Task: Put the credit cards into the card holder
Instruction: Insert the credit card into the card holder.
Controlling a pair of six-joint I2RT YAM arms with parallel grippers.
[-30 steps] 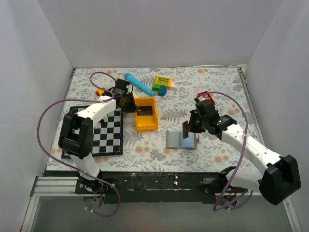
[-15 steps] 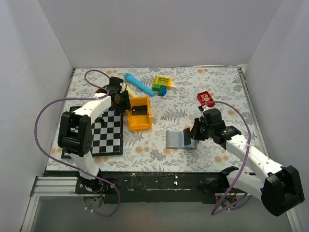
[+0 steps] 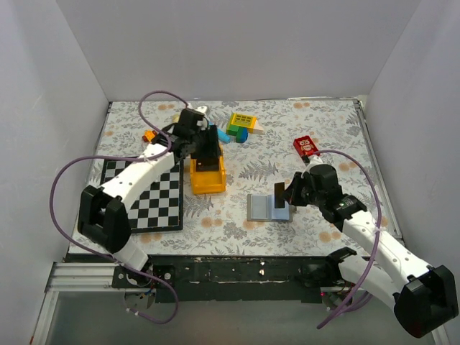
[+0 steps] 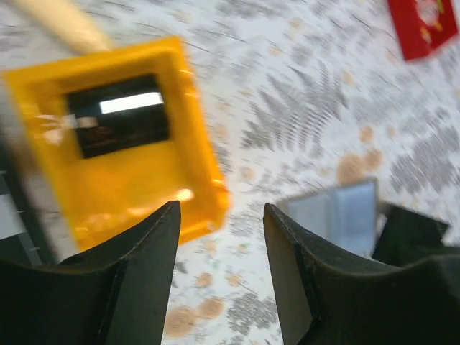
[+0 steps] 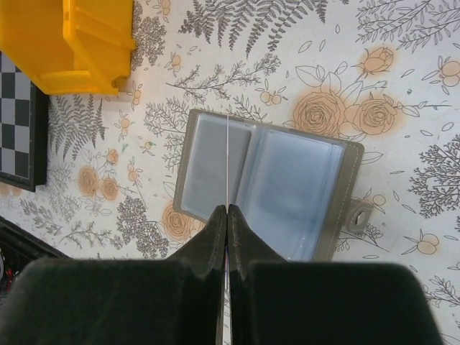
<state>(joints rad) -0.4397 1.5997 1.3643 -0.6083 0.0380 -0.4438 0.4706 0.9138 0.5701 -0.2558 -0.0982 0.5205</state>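
Note:
The grey card holder (image 3: pixel 260 208) lies open on the floral cloth, its pale blue pockets (image 5: pixel 287 188) facing up. My right gripper (image 3: pixel 285 196) is shut on one black credit card (image 3: pixel 278 193). That card stands upright over the holder and shows edge-on as a thin line (image 5: pixel 227 154) ahead of the gripper (image 5: pixel 227 210). Another black credit card (image 4: pixel 118 122) lies flat inside the orange tray (image 4: pixel 183 136). My left gripper (image 4: pixel 221 210) hovers open past the tray's near corner, with only cloth between its fingers. From above, this gripper (image 3: pixel 210 146) hangs over the tray (image 3: pixel 205 188).
A checkerboard (image 3: pixel 151 198) lies left of the tray. A red block (image 3: pixel 306 146) sits at the right. A blue cylinder (image 3: pixel 225 134), a green and yellow block (image 3: pixel 243 122) and a small orange piece (image 3: pixel 149 135) lie toward the back. White walls enclose the table.
The left gripper has opened and risen above the tray, and the tray slid slightly left. The right gripper kept its card over the open holder.

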